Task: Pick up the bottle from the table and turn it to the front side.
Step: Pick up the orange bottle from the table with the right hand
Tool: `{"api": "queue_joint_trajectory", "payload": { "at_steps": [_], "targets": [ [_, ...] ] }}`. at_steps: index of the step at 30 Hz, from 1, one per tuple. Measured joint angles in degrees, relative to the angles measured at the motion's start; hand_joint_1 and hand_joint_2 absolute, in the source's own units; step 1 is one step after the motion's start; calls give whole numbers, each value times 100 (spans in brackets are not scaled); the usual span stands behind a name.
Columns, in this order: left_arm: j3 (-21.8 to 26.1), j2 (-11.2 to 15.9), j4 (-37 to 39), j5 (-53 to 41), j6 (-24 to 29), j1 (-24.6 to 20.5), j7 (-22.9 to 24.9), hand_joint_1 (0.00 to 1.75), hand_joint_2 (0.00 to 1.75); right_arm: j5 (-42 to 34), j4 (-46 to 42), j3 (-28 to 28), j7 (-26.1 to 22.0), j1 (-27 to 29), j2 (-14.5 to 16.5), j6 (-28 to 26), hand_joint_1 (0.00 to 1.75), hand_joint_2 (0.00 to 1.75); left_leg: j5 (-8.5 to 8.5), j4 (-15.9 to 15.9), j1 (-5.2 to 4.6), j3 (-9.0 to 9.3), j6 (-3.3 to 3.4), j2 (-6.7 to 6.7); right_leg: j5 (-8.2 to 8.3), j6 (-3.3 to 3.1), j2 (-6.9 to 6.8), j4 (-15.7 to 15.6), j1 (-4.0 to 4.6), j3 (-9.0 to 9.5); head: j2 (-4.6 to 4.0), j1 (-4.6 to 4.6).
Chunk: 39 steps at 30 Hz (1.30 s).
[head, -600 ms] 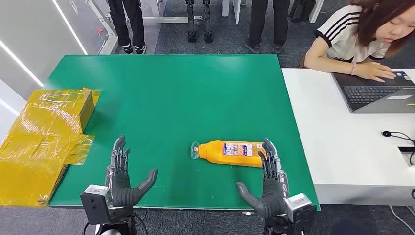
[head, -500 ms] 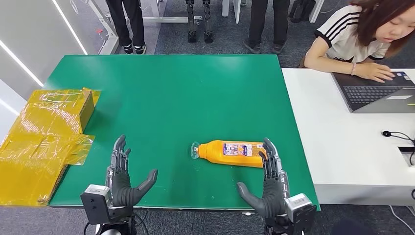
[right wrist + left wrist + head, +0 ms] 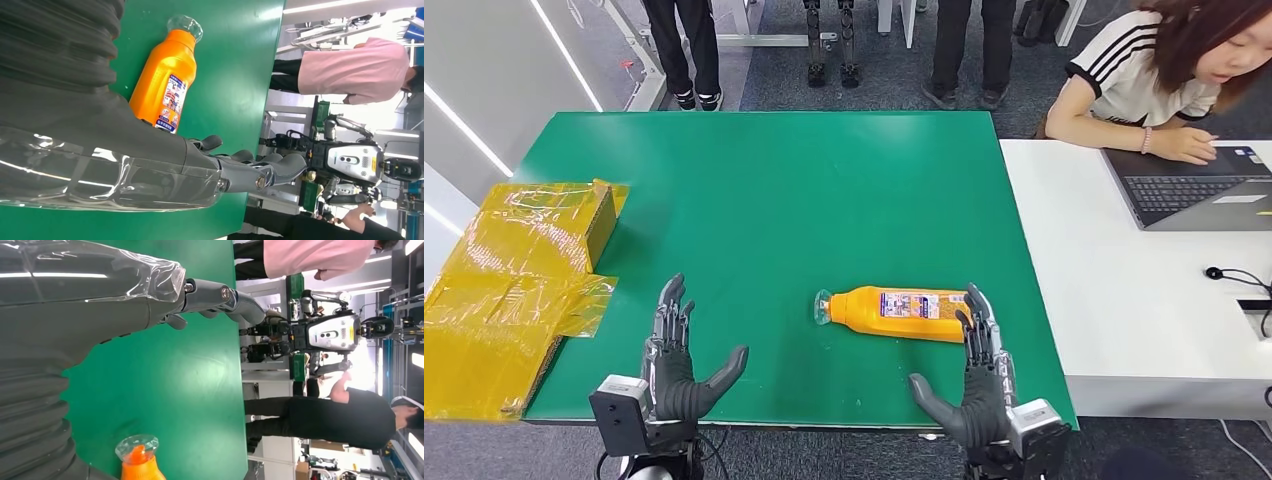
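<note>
While lying flat, bottle (image 3: 896, 312) base is well below right hand (image 3: 980, 385) fingers (image 3: 975, 322).

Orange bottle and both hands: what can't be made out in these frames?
- Bottle base, head view: the right hand fingertips cover it.
- Bottle body, left wrist view: cut off by the picture's edge past the cap.
- Label print: too small to read.
- Left hand palm side: hidden behind the hand's cover in its wrist view.

left hand (image 3: 676, 365) and right hand (image 3: 977, 378) both empty, fingers spread
</note>
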Motion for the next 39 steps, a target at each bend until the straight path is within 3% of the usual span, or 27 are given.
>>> {"api": "queue_joint_trajectory", "payload": {
  "at_steps": [20, 27, 34, 39],
  "targets": [
    [14, -4, 39, -9, -23, -20, -37, 0, 175, 69, 37, 50, -29, -5, -31, -134, 0, 175, 0, 0, 0, 0, 0, 0, 0, 0, 0, 0, 0, 0, 0, 0],
    [7, -80, 189, -90, -163, -197, -61, 0, 175, 1689, 308, -84, 388, -481, -163, -759, 0, 175, 2, 2, -1, 3, 2, 6, 5, 0, 7, 0, -1, 1, 0, 0],
    [-1, -116, 260, -101, -196, -256, -61, 0, 175, 2095, 560, -271, 535, -795, -252, -873, 0, 175, 4, 3, -1, 4, 5, 4, 5, 0, 6, 0, 0, 3, 0, 0],
    [-51, -115, 344, -119, -297, -384, -60, 0, 175, 3168, 1017, -293, 1301, -1367, -437, -784, 0, 175, 5, 2, 0, 4, 4, 10, 8, 0, 11, 0, 0, 2, 0, -1]
  ]
}}
